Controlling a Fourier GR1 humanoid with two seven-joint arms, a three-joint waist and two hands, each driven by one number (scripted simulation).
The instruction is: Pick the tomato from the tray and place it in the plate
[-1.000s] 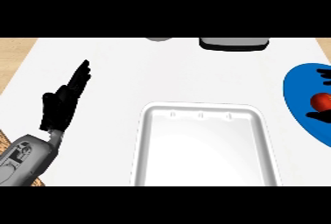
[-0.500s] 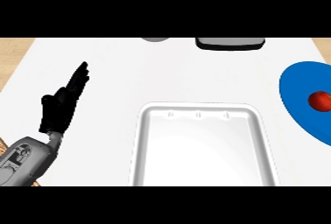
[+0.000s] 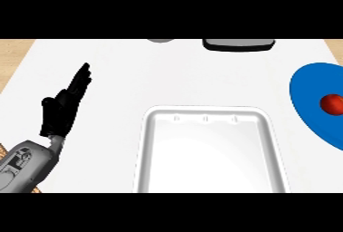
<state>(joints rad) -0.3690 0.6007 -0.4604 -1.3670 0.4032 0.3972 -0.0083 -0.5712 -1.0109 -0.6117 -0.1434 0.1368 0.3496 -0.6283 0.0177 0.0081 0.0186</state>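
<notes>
We see the white tray (image 3: 209, 152) at centre of the white table (image 3: 167, 77). Right of the tray, well apart, sits the blue plate (image 3: 311, 106), cut by the view's edge, with the red tomato (image 3: 331, 103) resting on it. Left of the tray, the left robot hand (image 3: 64, 106) shows open, fingers straight, resting. Beyond the tray, at the table's far edge, a dark grey object (image 3: 239, 44) and a small grey one (image 3: 160, 40).

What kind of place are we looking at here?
Probably a kitchen counter: a white worktop holding a white tray and a blue plate with a tomato on it.
</notes>
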